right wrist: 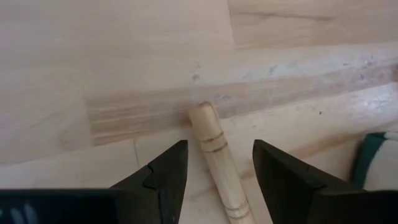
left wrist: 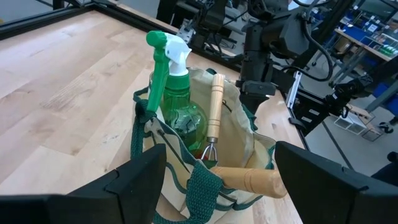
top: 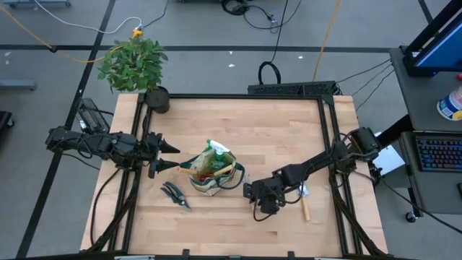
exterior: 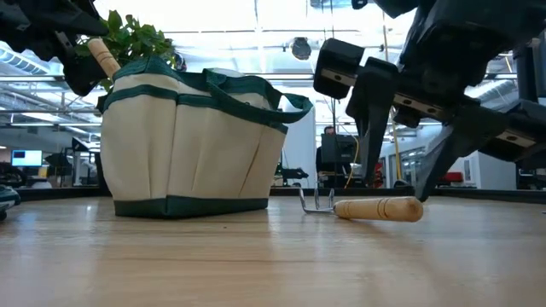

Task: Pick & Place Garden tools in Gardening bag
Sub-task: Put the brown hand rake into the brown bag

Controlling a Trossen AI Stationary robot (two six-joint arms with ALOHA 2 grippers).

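High view, landmark: the small round beige canvas gardening bag with dark green trim [top: 211, 179] sits near the middle of the light wooden table [top: 238, 123]; everything below is placed against it.
Potted plant: a leafy green plant in a black pot [top: 136, 66] stands at the table's far left corner, well apart from the bag.
Left gripper: the left gripper [top: 170, 157] hangs just left of the bag, pointing at it; its two dark fingers [left wrist: 134, 180] are spread wide with nothing between them, the bag's mouth showing in the gap.
Shears: black pruning shears [top: 175, 195] lie flat on the table, just left of the bag on its near side.
Bag contents: a green spray bottle with a white trigger [left wrist: 174, 93] stands upright inside; beside it a wooden-handled tool [left wrist: 215, 109] stands head down, and another thick wooden handle [left wrist: 249, 180] leans over the rim.
Right gripper: the right gripper [top: 266, 198] is low over the table, right of the bag; its fingers [right wrist: 163, 174] are parted and straddle the end of a wooden handle [right wrist: 217, 158] without closing on it.
Hand rake: a wooden-handled silver rake [exterior: 367, 207] lies flat on the table, right of the bag.
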